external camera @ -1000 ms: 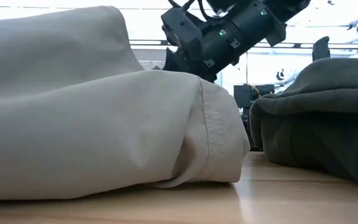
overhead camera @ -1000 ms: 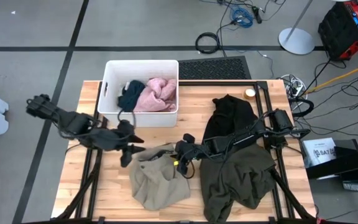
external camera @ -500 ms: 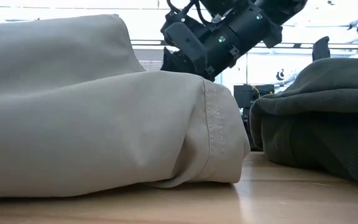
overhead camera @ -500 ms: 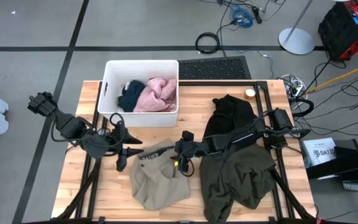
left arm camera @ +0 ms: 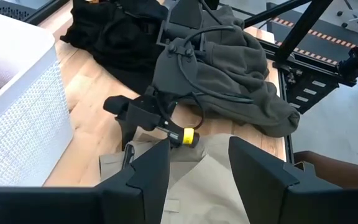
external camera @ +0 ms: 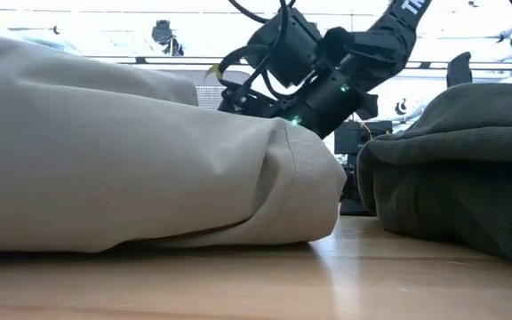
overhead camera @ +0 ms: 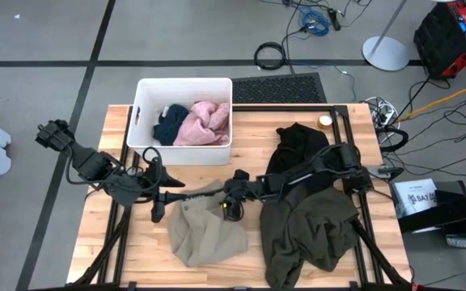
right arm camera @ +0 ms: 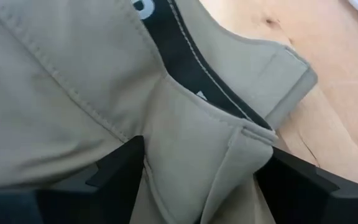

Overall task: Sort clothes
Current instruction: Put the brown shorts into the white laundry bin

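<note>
Mid-table, the khaki garment (overhead camera: 207,230) lies at nine o'clock of the olive garment (overhead camera: 310,230), its waistband between the right gripper's (overhead camera: 230,208) spread fingers, while the left gripper (overhead camera: 158,202) hovers open beside it.

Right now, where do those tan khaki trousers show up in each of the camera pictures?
High view: the tan khaki garment lies low and centre on the table, beside the olive garment.
Low view: it fills the left.
Left wrist view: bottom centre, between that arm's fingers.
Right wrist view: it fills nearly the whole picture.
Shared landmark: the right gripper at the khaki's upper edge.
</note>
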Robot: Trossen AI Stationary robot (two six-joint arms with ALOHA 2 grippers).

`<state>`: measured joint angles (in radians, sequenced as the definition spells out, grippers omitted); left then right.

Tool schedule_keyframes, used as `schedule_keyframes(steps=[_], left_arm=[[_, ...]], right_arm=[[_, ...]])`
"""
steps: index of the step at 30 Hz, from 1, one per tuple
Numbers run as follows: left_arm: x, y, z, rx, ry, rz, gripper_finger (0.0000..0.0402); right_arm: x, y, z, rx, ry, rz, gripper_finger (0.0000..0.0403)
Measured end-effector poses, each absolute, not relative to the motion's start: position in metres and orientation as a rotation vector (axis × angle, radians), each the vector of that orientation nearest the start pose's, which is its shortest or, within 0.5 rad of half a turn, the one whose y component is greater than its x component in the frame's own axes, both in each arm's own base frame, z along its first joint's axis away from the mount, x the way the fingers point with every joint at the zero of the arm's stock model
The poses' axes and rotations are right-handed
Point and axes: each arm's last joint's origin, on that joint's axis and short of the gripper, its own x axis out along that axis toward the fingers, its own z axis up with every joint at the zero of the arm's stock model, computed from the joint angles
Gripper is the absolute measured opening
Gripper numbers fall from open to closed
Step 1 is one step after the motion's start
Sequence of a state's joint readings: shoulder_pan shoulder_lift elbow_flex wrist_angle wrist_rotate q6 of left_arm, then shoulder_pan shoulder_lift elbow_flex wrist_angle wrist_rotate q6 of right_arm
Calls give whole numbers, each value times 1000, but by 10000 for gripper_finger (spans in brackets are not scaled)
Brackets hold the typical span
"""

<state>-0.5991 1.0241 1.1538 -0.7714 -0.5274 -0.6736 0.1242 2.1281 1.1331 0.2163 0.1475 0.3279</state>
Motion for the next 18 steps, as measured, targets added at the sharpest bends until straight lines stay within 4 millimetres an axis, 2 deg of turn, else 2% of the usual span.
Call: schedule_keyframes(steps=[3, 6, 14, 18], left_arm=[[167, -97, 365, -315, 538, 110, 173], [166, -98, 364, -314, 542, 100, 173], [165, -101, 364, -309, 546, 80, 173], [164, -102, 364, -306, 546, 78, 173]], right_arm=[[407, 44, 83, 252, 809, -158, 260], [407, 44, 82, 277, 820, -165, 218], [410, 47, 87, 323, 842, -81, 22], [411, 49, 98, 326, 825, -55, 16]])
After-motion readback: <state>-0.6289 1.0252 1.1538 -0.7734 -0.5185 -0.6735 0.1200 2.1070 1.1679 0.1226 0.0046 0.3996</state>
